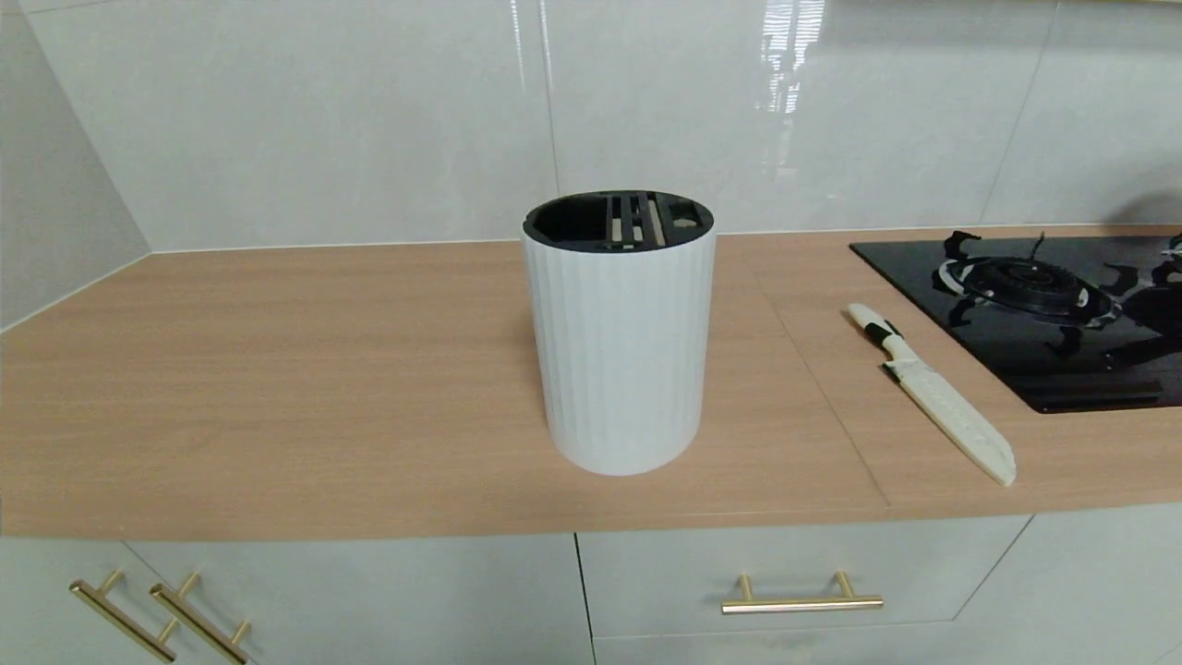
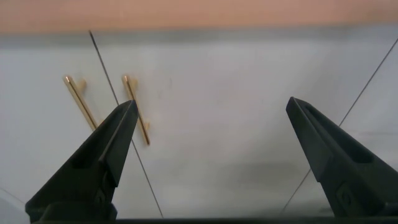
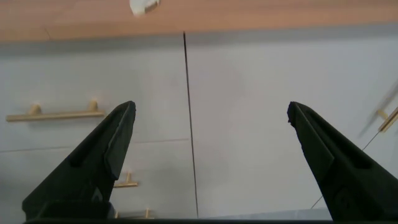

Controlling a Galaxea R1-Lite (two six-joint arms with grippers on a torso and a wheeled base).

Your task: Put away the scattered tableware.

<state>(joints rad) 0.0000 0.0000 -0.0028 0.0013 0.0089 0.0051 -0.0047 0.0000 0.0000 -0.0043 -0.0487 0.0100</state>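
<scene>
A cream-bladed knife (image 1: pixel 933 395) with a cream and black handle lies flat on the wooden counter (image 1: pixel 277 388), right of centre, its tip toward the front edge. A white ribbed cylindrical holder (image 1: pixel 619 342) with a black slotted top stands upright mid-counter. My left gripper (image 2: pixel 211 107) hangs open below counter level, facing white cabinet doors. My right gripper (image 3: pixel 211 111) is also open with nothing between its fingers, facing the drawer fronts; the knife's tip (image 3: pixel 143 5) shows over the counter edge.
A black gas hob (image 1: pixel 1043 305) sits at the counter's right end, close to the knife. Tiled walls back the counter. Below are white cabinets with brass handles (image 1: pixel 802 602), (image 2: pixel 135 109), (image 3: pixel 55 114).
</scene>
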